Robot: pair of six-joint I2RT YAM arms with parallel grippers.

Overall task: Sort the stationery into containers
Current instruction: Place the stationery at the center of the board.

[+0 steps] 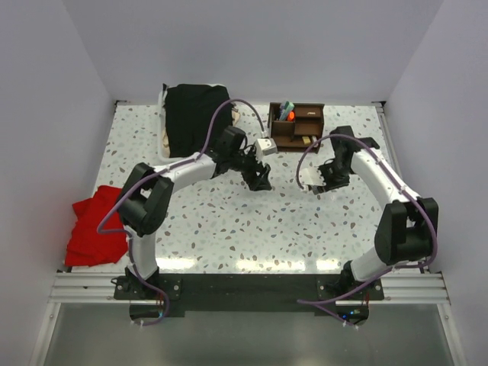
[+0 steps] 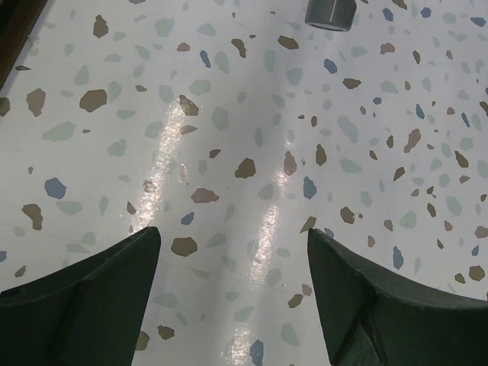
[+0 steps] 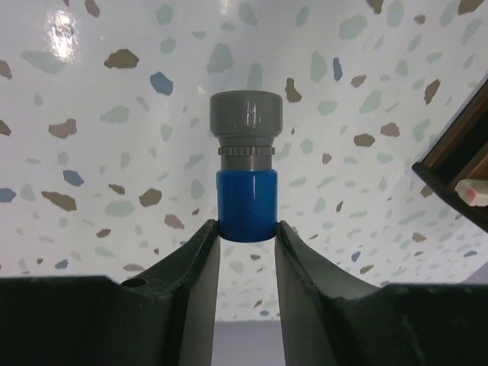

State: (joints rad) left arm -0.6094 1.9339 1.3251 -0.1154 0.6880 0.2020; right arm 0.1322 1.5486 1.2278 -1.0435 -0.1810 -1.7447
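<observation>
You have white walls (image 1: 46, 114) close on three sides of the terrazzo table (image 1: 229, 229). Its near half is bare but for the red cloth. The red cloth (image 1: 95, 225) hangs over the left edge, and the black cloth (image 1: 194, 118) lies at the far side, left of centre. The dark brown wooden organiser (image 1: 296, 126) stands by the far edge, right of centre. A strip of bare table separates your two grippers.

Your right gripper (image 3: 246, 232) is clenched on the blue-grey sharpener (image 3: 245, 179), just in front of the organiser. It has a glossy blue barrel pinched between the fingertips and a grey ribbed cap pointing away from the wrist camera. You cannot tell whether it touches the table. From above the sharpener is hidden under the wrist.

Your left gripper (image 2: 232, 236) is released, jaws wide with only tabletop between them. In the top view it hovers mid-table, left of the right gripper and near the organiser's front left corner.

In the right wrist view only one corner of the organiser shows, cut off at the frame's right edge. In the left wrist view a grey round piece (image 2: 330, 11) is cropped by the top edge.

In the organiser's rear left compartment stand the orange-capped marker (image 1: 290, 115) and a pale green pen (image 1: 284, 107). The other compartments are too small to read.
</observation>
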